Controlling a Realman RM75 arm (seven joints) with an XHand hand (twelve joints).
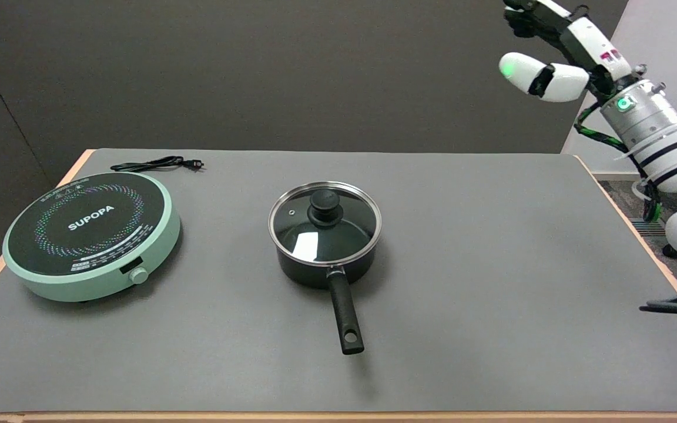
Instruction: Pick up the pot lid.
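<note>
A glass pot lid [300, 232] with a metal rim and a black knob [324, 205] sits on a small black pot [315, 271] at the middle of the grey table. The pot's long black handle [345, 317] points toward the near edge. My right hand [553, 50] hangs high in the air at the upper right, far from the lid, above the table's far right corner. It holds nothing, its thumb sticks out to the left, and its other fingers reach up past the picture's top edge.
A mint-green induction cooker [91, 235] stands at the left, with a black power cord [156, 164] behind it. A thin black object [676, 308] pokes in at the right table edge. Bare grey tabletop [491, 264] lies between pot and arm.
</note>
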